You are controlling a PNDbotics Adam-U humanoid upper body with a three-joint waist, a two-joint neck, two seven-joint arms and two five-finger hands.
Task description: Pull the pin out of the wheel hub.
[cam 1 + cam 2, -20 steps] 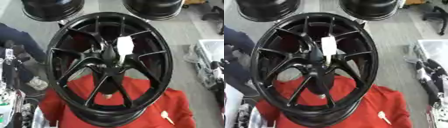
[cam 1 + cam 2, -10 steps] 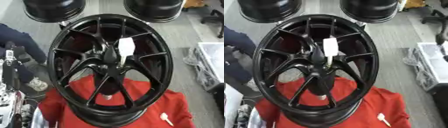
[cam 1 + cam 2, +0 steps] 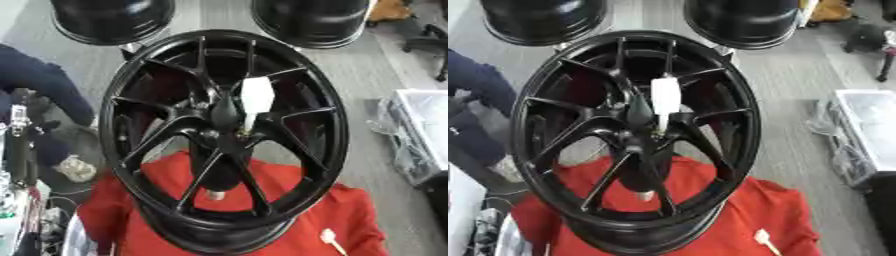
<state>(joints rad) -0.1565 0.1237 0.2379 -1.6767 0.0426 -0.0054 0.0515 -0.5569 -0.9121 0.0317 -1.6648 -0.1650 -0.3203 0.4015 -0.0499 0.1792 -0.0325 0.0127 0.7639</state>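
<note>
Pin (image 3: 255,97) remains seated in the wheel hub (image 3: 220,136), its white handle standing up and slightly back from the centre and its thin shaft running down into a hole beside the middle of the hub; no robot hand is touching it. The left robot hand (image 3: 19,127) shows as a dark shape at the left edge, well apart from the wheel (image 3: 337,135), and whether it is wide or closed cannot be told. The right robot hand just shows at the right edge of the right eye view, near the top; a second ago a black and silver shape stood at the right edge near the grey bin (image 3: 429,120), and it has since moved up. Judgement: neither hand is placed to grasp, so extraction has not begun and a fresh approach to the handle is required. The black wheel lies tilted on a red cloth (image 3: 350,220), which also carries a small white item (image 3: 329,238) near its lower right corner. Two further black wheels (image 3: 109,20) stand beyond the far rim
</note>
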